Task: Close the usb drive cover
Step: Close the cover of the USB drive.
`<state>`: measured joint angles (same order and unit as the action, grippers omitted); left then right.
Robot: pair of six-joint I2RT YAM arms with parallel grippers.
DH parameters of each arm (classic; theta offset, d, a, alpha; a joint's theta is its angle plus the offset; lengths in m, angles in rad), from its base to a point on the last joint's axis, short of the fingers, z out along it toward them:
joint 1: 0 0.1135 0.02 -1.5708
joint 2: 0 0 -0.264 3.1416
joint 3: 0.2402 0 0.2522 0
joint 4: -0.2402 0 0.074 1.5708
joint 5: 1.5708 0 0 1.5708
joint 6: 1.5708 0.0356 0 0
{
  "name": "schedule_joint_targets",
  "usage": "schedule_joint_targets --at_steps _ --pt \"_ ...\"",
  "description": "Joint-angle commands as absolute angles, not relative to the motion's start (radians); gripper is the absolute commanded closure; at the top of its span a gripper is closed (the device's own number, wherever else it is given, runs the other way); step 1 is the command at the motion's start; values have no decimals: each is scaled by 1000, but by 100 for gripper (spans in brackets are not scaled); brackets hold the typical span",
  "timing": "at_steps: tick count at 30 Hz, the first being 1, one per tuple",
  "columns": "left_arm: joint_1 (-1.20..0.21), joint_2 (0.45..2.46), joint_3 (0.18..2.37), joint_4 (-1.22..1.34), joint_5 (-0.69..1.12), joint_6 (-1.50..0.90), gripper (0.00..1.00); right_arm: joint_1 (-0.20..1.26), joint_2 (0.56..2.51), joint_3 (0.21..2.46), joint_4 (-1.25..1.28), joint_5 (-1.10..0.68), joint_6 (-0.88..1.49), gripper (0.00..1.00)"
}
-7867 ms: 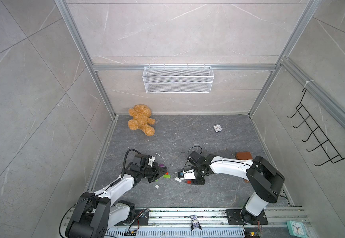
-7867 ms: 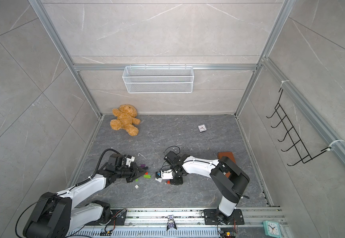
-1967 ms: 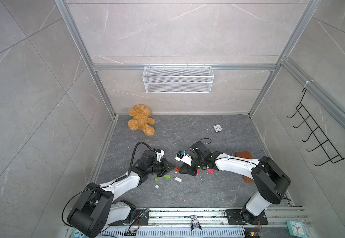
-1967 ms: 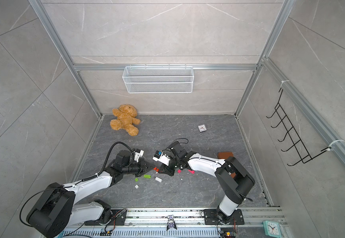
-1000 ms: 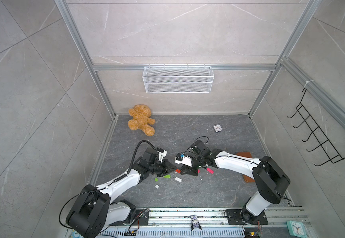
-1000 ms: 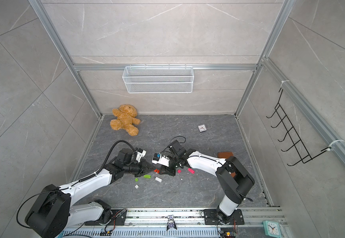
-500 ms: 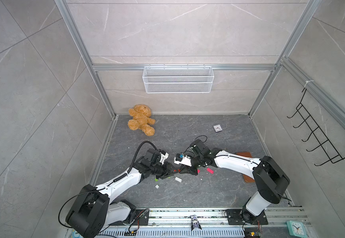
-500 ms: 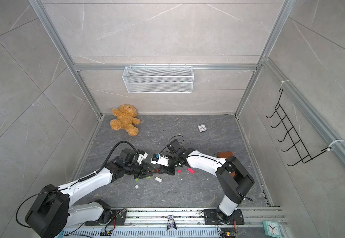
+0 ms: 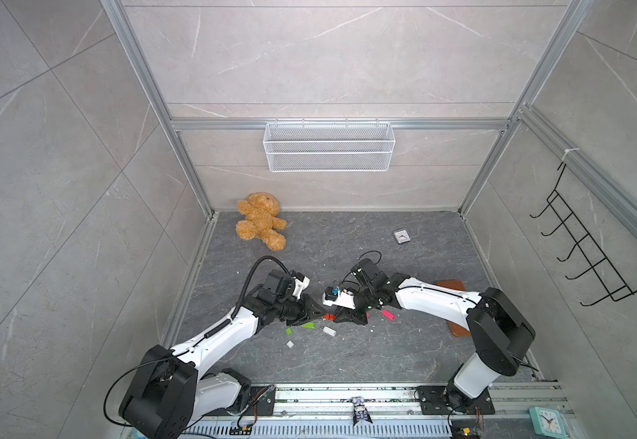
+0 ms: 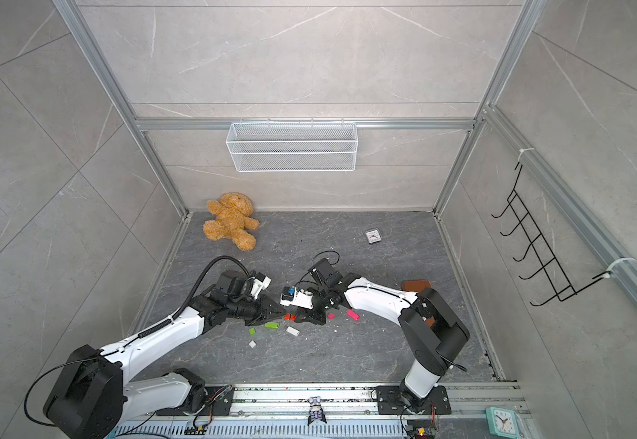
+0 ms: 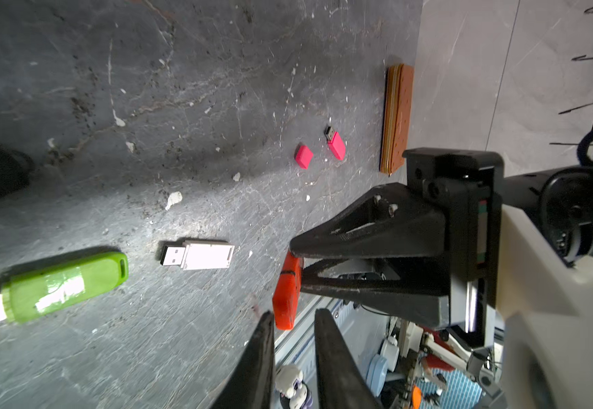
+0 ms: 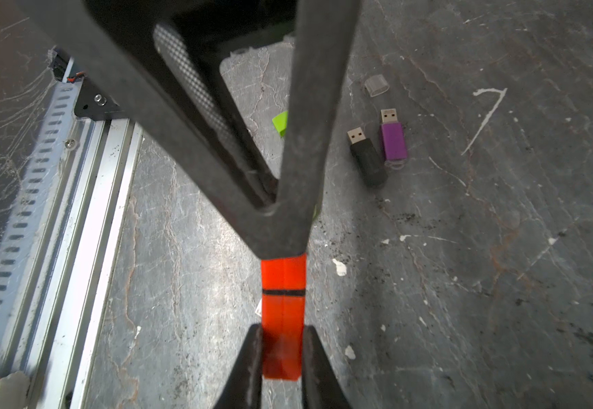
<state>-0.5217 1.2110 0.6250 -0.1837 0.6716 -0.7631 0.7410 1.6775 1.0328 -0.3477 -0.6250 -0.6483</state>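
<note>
An orange usb drive (image 12: pixel 282 279) is held off the floor, my right gripper (image 12: pixel 282 329) shut on its near end. A thin dark seam crosses the drive. The shorter piece beyond the seam reaches the tips of my left gripper (image 11: pixel 295 313). In the left wrist view the drive (image 11: pixel 286 294) ends just inside the left jaws. It lies beside one fingertip (image 11: pixel 268 318), with a narrow gap to the other, so those jaws stand slightly open. In both top views the grippers (image 9: pixel 319 308) (image 10: pixel 301 317) meet tip to tip at the drive (image 10: pixel 289 316).
On the floor lie a green drive (image 11: pixel 65 283), a white drive (image 11: pixel 199 255), a pink drive (image 11: pixel 335 143) and its cap (image 11: pixel 304 155). There are also black (image 12: pixel 367 159) and purple (image 12: pixel 392 140) drives and a brown case (image 9: pixel 448 285). A teddy bear (image 9: pixel 260 226) sits at the back left.
My left gripper has moved right to the end of the drive in the right gripper. Its jaws widened, then narrowed again. The right gripper has closed on the drive, risen and turned.
</note>
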Motion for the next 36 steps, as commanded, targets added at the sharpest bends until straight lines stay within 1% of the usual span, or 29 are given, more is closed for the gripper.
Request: schedule_joint_targets --at_steps 1,6,13,17,19,24,36 --pt "-518 1218 634 -156 724 -765 77 746 1683 1049 -375 -628 -661 87" --pt "-519 1229 621 -130 734 -778 77 748 1687 1056 -369 -637 -652 86" --pt "-520 1252 618 -120 738 -780 87 750 1687 1061 -367 -643 -646 86" --pt "-520 1261 618 -118 741 -779 87 750 1687 1062 -360 -645 -641 86" --pt "-521 1261 618 -119 741 -779 87 750 1689 1064 -357 -647 -637 86" --pt "-522 1263 613 -118 737 -778 79 751 1695 1066 -351 -652 -630 86" --pt "-520 1211 623 -204 653 -754 76 751 1692 1057 -359 -624 -631 86"
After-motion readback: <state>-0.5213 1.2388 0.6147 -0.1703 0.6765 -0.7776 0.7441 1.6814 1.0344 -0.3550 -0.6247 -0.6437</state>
